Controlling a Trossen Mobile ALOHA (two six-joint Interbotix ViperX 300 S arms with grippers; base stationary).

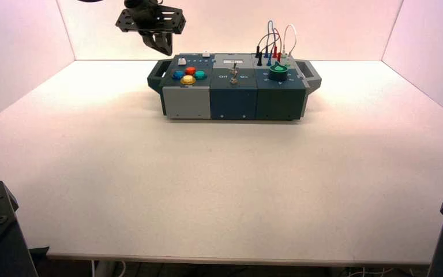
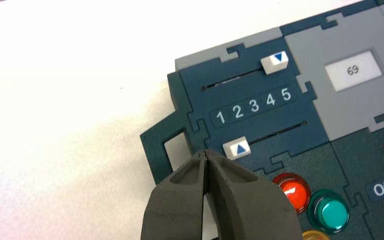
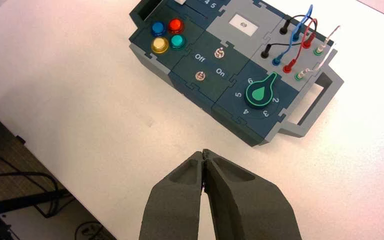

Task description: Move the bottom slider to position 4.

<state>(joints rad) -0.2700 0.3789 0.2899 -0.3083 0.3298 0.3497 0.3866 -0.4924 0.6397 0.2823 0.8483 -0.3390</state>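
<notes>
- One white bottom slider knob [image 2: 237,148] sits at 1, on the track nearer the coloured push-buttons!
- Left end effector [image 2: 206,151], fingertips together, hovering by the box's left end, near that knob.
- White top slider knob [image 2: 275,63] at 5.
- Right end effector [image 3: 203,152] idle above the worktop [image 3: 105,135], fingertips together too.

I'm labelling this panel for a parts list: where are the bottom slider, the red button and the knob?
bottom slider [image 2: 236,148]: left wrist view, white cap
red button [image 2: 294,193]: left wrist view, lit top
knob [image 3: 258,94]: right wrist view, round middle
</notes>
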